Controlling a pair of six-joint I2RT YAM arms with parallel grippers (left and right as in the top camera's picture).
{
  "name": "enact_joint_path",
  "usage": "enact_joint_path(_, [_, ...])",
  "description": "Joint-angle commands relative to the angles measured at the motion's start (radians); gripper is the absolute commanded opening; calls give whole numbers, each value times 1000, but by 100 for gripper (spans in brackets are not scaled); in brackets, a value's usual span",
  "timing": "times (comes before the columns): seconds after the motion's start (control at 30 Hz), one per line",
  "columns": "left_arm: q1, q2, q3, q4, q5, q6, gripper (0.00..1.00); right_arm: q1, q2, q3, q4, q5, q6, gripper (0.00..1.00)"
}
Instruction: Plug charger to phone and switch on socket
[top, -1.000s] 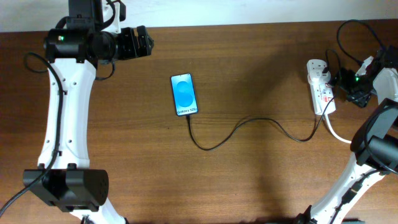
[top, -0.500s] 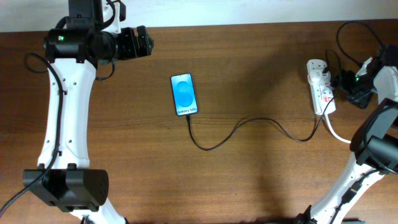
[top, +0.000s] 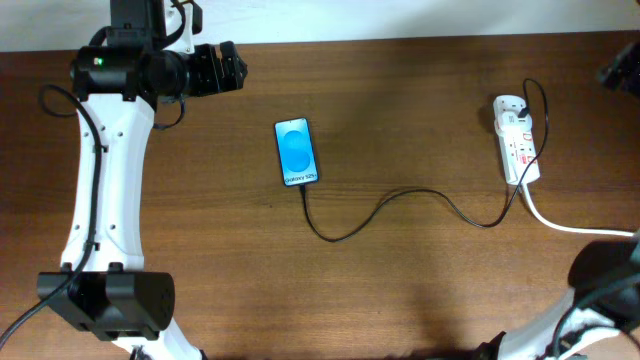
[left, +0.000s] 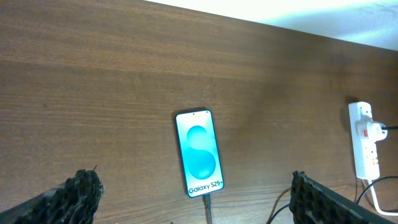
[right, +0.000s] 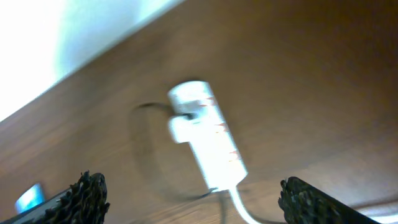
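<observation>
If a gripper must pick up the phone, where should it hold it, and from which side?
Probably from straight above, closing on the two long edges near the middle. The phone lies flat, screen up, and the charger enters its text end, so stay clear of that end.

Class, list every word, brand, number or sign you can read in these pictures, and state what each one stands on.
"Galaxy S25+": dark text at the lower end of the bright blue screen of the small black-framed smartphone, left wrist view.
Red marks on the white elongated power strip: too small and blurred to read in any view.
No other text shows.
</observation>
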Motion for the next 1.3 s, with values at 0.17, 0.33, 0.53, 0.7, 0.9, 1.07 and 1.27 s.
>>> enact_joint_path(0.17, [0, 4, 2, -1, -6, 16, 100, 245, -285, 22, -193, -99, -171, 96])
enact_joint_path(0.33, [0, 4, 2, -2, -6, 16, 99, 413, -291, 19, -359, -83, -171, 98])
enact_joint_path(0.53, [0, 4, 2, -1, -6, 16, 99, 523, -291, 19, -375, -62, -54, 98])
enact_joint_path(0.7, [0, 4, 2, -1, -6, 16, 100, 522, -291, 19, -376, -47, -54, 98])
enact_joint_path(0.9, [0, 4, 2, -1, -6, 16, 100, 555, -308, 19, -262, 55, -58, 99])
enact_joint_path(1.07, [0, 4, 2, -1, -6, 16, 99, 651, -389, -41, 20, 283, -58, 98])
enact_joint_path(1.27, [0, 4, 2, -1, -6, 16, 99, 651, -634, -501, 425, 364, -60, 99])
